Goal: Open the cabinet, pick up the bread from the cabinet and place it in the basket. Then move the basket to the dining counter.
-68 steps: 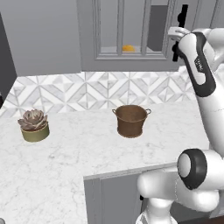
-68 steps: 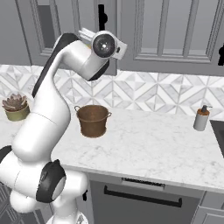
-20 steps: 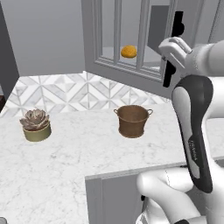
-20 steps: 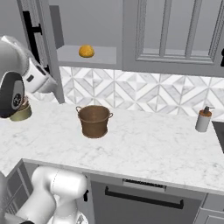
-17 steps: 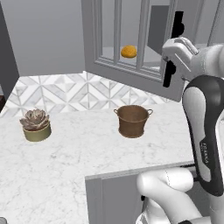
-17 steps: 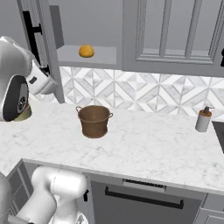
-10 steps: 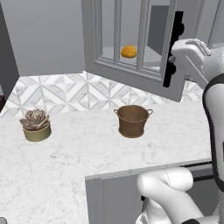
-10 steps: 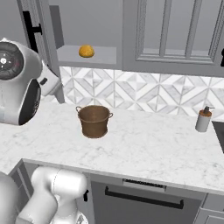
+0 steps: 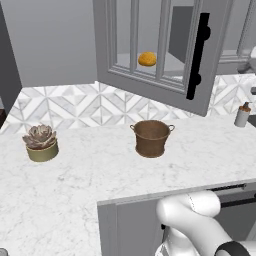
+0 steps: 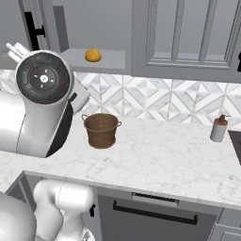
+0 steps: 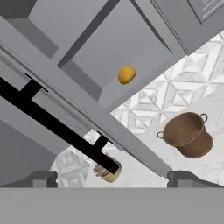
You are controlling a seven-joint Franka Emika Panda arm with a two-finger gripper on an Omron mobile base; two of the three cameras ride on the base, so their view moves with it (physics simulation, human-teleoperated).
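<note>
The cabinet (image 9: 210, 100) stands open, its glass-paned door swung out over the worktop with the black bar handle (image 9: 199, 55) facing me. On the shelf inside lies the bread (image 9: 146, 59), a small golden bun, also in the right base view (image 10: 93, 55) and the hand view (image 11: 127, 74). The brown basket (image 9: 151, 138) sits on the marble worktop below, basket (image 10: 101, 129) empty. In the hand view my gripper (image 11: 113, 178) is open with nothing between its fingertips (image 11: 43, 177), drawn back from the door handle (image 11: 57, 127). The dining counter is out of view.
A succulent in an olive pot (image 9: 41, 144) stands at the worktop's left. A soap dispenser (image 10: 218, 128) stands at the right by the tiled wall. My arm's big wrist joint (image 10: 44, 80) looms left of the basket. The open door overhangs the worktop above the basket.
My hand has pulled away from the door handle toward the right and out of the left base view. The wrist has swung closer to the right base camera. The door stays open.
</note>
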